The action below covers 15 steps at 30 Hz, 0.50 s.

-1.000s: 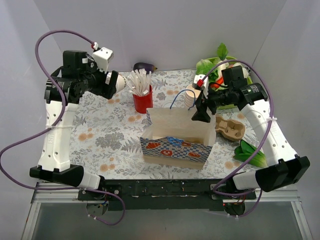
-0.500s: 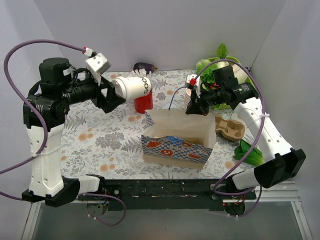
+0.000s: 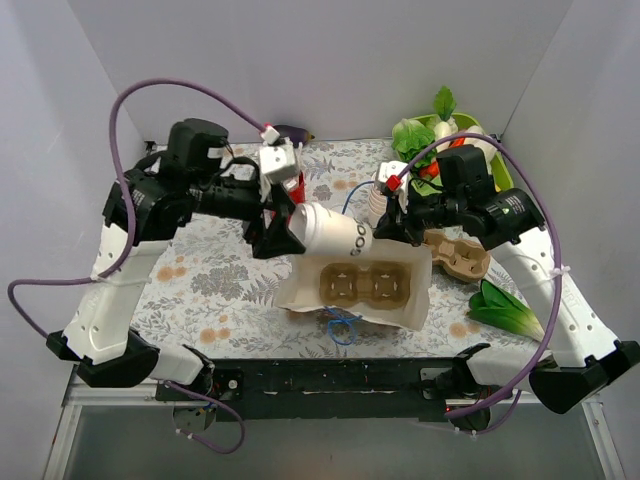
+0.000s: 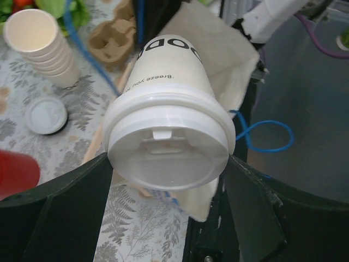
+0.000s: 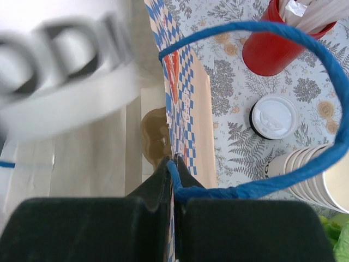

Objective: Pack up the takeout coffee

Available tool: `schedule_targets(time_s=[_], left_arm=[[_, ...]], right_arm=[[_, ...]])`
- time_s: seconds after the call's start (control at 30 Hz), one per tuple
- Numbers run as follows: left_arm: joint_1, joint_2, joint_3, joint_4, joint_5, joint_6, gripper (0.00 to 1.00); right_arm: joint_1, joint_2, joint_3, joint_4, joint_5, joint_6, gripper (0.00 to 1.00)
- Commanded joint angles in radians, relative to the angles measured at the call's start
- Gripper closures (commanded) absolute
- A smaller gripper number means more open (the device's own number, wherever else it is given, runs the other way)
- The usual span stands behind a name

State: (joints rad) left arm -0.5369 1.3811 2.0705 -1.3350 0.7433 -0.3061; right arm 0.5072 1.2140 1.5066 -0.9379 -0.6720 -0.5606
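Note:
The takeout coffee (image 3: 332, 233), a cream paper cup with a white lid (image 4: 166, 155), lies tilted on its side in the air over the left rim of the paper bag (image 3: 300, 292). My left gripper (image 3: 285, 228) is shut on its lid end, one black finger (image 4: 76, 191) on each side. The bag is open toward the camera, with a brown cup carrier (image 3: 362, 283) inside. My right gripper (image 3: 388, 228) is shut on the bag's back wall at the rim, next to the foot of the blue handle.
A red cup of white sticks (image 5: 272, 46), a loose white lid (image 5: 274, 117) and a stack of lidless paper cups (image 3: 378, 200) stand behind the bag. A spare cardboard carrier (image 3: 458, 255), leafy greens (image 3: 505, 310) and a vegetable bowl (image 3: 440, 135) are on the right.
My left arm swung the coffee from the back left to over the bag. My right gripper closed on the rim of the bag's back wall, and the bag now gapes open, showing the carrier.

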Motion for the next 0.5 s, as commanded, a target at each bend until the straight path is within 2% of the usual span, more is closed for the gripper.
schedule_targets(time_s=[0.0, 0.2, 0.4, 0.47], left_arm=[[-0.205, -0.025, -0.041, -0.044, -0.094, -0.007, 1.0], [-0.307, -0.021, -0.15, -0.038, -0.251, 0.09, 1.0], [-0.319, 0.022, -0.144, 0.022, -0.422, 0.153, 1.0], [-0.321, 0.045, -0.138, 0.022, -0.468, 0.219, 1.0]], right_arm=[[0.014, 0.001, -0.022, 0.056, 0.041, 0.045, 0.99], [0.016, 0.005, -0.008, 0.056, 0.046, 0.048, 0.99], [0.027, -0.019, -0.028, 0.044, 0.061, 0.045, 0.99], [0.03, -0.028, -0.031, 0.042, 0.051, 0.05, 0.99]])
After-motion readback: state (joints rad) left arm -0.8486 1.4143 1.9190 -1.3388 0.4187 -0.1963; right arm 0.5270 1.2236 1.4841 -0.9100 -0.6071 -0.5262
